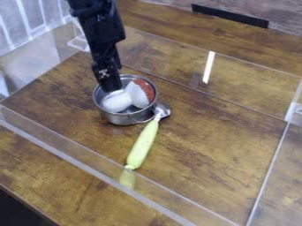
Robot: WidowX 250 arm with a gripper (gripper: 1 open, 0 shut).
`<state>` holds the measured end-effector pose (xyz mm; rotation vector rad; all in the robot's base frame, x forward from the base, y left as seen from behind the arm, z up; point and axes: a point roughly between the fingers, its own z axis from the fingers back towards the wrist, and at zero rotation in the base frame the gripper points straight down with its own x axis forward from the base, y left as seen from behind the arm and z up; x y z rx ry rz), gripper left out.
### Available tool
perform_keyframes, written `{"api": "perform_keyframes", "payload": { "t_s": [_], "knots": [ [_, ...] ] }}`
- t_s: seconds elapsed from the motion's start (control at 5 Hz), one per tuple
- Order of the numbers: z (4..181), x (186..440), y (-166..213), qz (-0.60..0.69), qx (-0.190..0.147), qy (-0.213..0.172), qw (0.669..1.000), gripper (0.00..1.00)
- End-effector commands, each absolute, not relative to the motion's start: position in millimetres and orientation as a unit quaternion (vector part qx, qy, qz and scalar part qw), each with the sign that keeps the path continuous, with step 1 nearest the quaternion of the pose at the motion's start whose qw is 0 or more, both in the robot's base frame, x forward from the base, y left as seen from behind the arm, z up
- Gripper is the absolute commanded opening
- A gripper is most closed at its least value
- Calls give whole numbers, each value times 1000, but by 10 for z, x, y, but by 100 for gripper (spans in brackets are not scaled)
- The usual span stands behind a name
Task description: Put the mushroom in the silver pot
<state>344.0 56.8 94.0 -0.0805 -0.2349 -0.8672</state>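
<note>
Mushroom (123, 97) lies on its side inside the silver pot (106, 110), red cap toward the handle. Fingers (111, 81) spread wide just above it, gripping nothing. Risk: lifting carelessly could snag the rim, tipping the pot toward the yellow-green utensil.

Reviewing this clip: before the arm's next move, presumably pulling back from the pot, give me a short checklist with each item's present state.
1. Mushroom inside the silver pot: ok, lying on its side, white stem and red cap showing.
2. Gripper open: ok.
3. Gripper clear of the mushroom: cannot tell; its tip sits right over the pot.
4. Pot upright on the wooden table: ok.
5. Yellow-green utensil outside the pot: ok, lying in front of it.
6. Nothing blocking the space above the pot: ok.
</note>
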Motion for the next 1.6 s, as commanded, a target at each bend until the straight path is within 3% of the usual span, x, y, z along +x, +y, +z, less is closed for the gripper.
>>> {"api": "perform_keyframes", "payload": {
  "t_s": [0.0, 0.2, 0.6, 1.0, 1.4],
  "knots": [
    [1208, 3486, 682, -418, -12, -133, 899, 100],
    [1243, 3486, 685, -427, -10, -132, 894, 100],
    [1073, 3489, 680, -451, -20, -130, 883, 100],
    [1134, 3478, 722, -466, -20, -130, 875, 100],
    [1068, 3503, 699, -475, -24, -129, 870, 100]
  ]
}}
